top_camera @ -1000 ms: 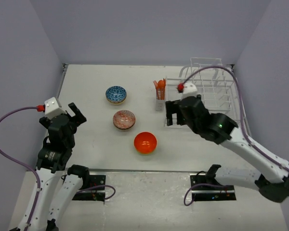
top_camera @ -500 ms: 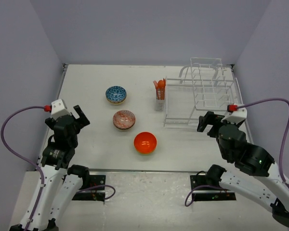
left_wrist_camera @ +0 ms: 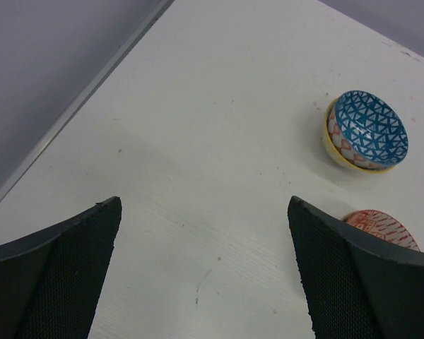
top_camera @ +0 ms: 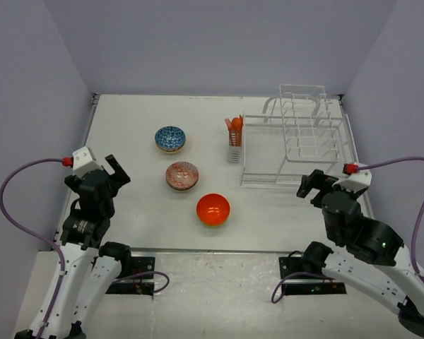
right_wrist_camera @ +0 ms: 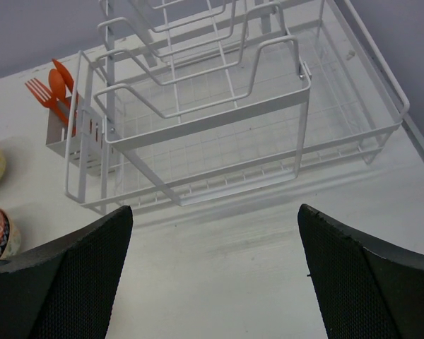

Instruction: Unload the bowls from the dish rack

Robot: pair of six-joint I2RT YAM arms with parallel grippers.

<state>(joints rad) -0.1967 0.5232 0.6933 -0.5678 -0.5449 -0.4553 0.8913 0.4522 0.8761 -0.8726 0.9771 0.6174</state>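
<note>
The white wire dish rack (top_camera: pixel 297 138) stands at the back right with no bowl visible in it; it also shows in the right wrist view (right_wrist_camera: pixel 219 120). A stack topped by a blue mosaic bowl (top_camera: pixel 169 138), a stack topped by a red-brown patterned bowl (top_camera: pixel 181 176) and a plain orange bowl (top_camera: pixel 213 209) sit on the table left of the rack. The blue bowl (left_wrist_camera: pixel 366 131) and red-brown bowl (left_wrist_camera: pixel 381 229) show in the left wrist view. My left gripper (top_camera: pixel 113 168) is open and empty at the near left. My right gripper (top_camera: pixel 312 185) is open and empty just in front of the rack.
A white utensil holder (top_camera: pixel 234 140) with an orange fork and spoon (right_wrist_camera: pixel 53 85) hangs on the rack's left side. The table's raised edge (left_wrist_camera: pixel 71 106) runs along the left. Grey walls enclose the table on three sides.
My right arm has pulled back from the rack's front left corner to the near right, empty. My left arm has shifted slightly lower. The bowls have not moved.
</note>
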